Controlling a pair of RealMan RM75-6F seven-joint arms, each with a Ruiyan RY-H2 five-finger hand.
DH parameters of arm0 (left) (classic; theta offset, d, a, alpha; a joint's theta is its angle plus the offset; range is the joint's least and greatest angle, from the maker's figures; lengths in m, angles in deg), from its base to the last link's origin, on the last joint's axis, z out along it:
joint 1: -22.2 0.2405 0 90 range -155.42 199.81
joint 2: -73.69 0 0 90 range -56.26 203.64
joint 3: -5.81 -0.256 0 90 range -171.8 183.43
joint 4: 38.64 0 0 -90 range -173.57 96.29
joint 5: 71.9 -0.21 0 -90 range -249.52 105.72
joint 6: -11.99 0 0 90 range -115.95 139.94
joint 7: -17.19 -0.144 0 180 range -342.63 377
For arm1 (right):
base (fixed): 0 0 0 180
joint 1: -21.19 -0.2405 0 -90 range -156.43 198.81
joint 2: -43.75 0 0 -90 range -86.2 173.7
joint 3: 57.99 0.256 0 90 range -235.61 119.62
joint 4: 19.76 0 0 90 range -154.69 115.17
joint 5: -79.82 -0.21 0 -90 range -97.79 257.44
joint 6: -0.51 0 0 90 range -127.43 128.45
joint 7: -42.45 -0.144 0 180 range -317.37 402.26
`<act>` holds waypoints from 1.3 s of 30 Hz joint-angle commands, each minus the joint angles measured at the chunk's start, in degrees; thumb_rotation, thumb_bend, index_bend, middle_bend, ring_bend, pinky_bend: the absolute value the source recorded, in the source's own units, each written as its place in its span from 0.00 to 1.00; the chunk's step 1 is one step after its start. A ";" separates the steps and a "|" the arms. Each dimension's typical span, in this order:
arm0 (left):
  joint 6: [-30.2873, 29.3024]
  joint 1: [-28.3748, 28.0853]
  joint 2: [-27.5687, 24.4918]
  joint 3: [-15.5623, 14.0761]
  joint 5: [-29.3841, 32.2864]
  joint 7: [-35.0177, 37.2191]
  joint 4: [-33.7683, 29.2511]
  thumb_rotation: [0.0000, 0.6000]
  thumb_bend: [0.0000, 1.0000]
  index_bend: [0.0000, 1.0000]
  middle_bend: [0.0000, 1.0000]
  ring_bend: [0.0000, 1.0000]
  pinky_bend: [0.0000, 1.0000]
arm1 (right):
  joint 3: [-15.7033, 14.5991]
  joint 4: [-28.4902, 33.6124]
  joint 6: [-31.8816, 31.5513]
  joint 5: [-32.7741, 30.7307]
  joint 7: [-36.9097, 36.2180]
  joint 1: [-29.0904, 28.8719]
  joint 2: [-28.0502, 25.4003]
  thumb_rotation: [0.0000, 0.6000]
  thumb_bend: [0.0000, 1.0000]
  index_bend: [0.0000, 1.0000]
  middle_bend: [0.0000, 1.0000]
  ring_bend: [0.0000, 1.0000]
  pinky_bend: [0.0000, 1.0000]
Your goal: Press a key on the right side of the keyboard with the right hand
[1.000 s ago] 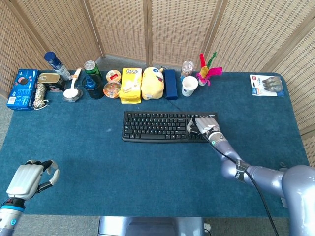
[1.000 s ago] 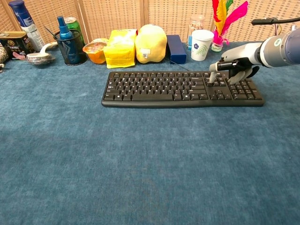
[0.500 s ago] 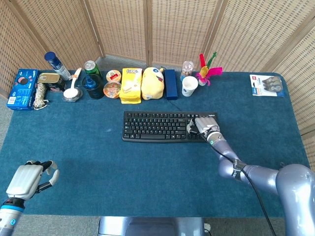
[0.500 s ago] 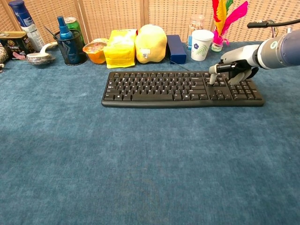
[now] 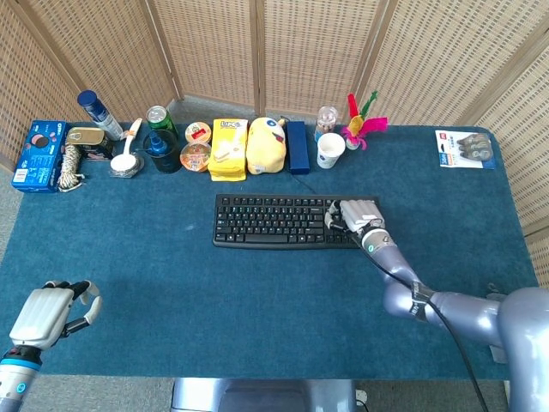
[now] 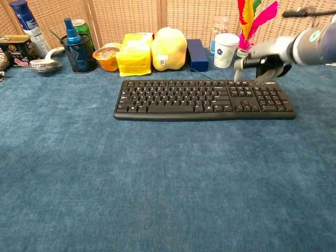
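Raised since the earlier frames: right hand [image 6: 262, 56], off the keys it touched a second ago, clear above the right end of the keyboard [image 6: 202, 98] in the chest view. Fingers curled under the palm, one finger pointing down, nothing grasped.

Largest to smallest:

- Table [image 5: 257, 300], blue cloth cover, wicker screen behind.
- Keyboard [image 5: 296, 221]: black, flat at mid-table, long edge parallel to the back row, right end under the right hand [image 5: 358, 215].
- Left hand [image 5: 47, 311]: near the front left corner, well apart from the keyboard, fingers loosely curled, nothing grasped.
- Back row, left to right: blue box [image 5: 36, 154], rope coil [image 5: 69, 167], tin [image 5: 86, 136], spray can [image 5: 99, 113], green can [image 5: 159, 120], yellow packet [image 5: 228, 148], yellow plush toy [image 5: 266, 144], dark blue box [image 5: 297, 146], paper cup [image 5: 330, 150], feathers [image 5: 364, 120].
- Blister pack [image 5: 466, 148]: far right corner, apart from the rest.
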 commanded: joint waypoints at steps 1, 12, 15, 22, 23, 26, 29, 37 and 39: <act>-0.15 0.14 0.07 -0.15 -0.36 0.46 0.22 0.05 0.40 0.40 0.50 0.43 0.33 | 3.01 6.64 -4.41 4.53 -3.86 3.41 -5.03 0.00 0.60 0.24 0.93 1.00 1.00; -1.60 1.61 0.15 -1.36 -2.15 2.94 1.14 0.05 0.39 0.40 0.50 0.43 0.33 | 4.52 21.45 -19.08 23.38 -16.26 17.89 -11.91 0.00 0.58 0.25 0.62 0.70 0.71; -2.15 2.17 0.07 -1.86 -2.95 3.77 1.49 0.06 0.39 0.40 0.50 0.43 0.33 | 3.37 24.06 -24.37 31.14 -19.60 22.74 -12.52 0.00 0.58 0.26 0.58 0.64 0.67; -5.07 4.26 -0.05 -2.68 -4.82 5.98 2.99 0.05 0.39 0.40 0.50 0.43 0.32 | -4.66 27.44 -42.27 48.57 -19.09 37.39 -13.66 0.00 0.57 0.27 0.56 0.59 0.61; -5.29 4.41 -0.05 -2.68 -4.92 6.23 3.13 0.05 0.39 0.40 0.50 0.43 0.33 | -5.29 27.07 -43.65 49.79 -18.59 38.72 -13.51 0.00 0.57 0.28 0.56 0.59 0.61; -6.16 4.94 0.02 -2.65 -5.42 7.03 3.55 0.05 0.40 0.40 0.50 0.43 0.33 | -7.01 25.55 -47.70 52.49 -16.82 43.00 -12.97 0.00 0.57 0.30 0.56 0.59 0.61; -7.05 5.45 0.35 -2.66 -6.08 7.67 3.97 0.05 0.39 0.40 0.50 0.43 0.33 | -8.09 23.55 -50.89 54.13 -15.63 46.73 -11.56 0.00 0.57 0.31 0.56 0.59 0.61; -10.14 6.84 2.70 -2.55 -9.23 9.85 6.23 0.05 0.39 0.40 0.50 0.43 0.33 | -9.23 18.00 -55.30 56.85 -14.56 54.18 -7.56 0.00 0.57 0.32 0.56 0.59 0.61; -10.84 6.98 3.13 -2.32 -9.80 9.92 6.58 0.06 0.39 0.40 0.50 0.43 0.33 | -9.04 17.66 -55.49 57.10 -14.16 54.83 -7.34 0.00 0.57 0.32 0.56 0.59 0.61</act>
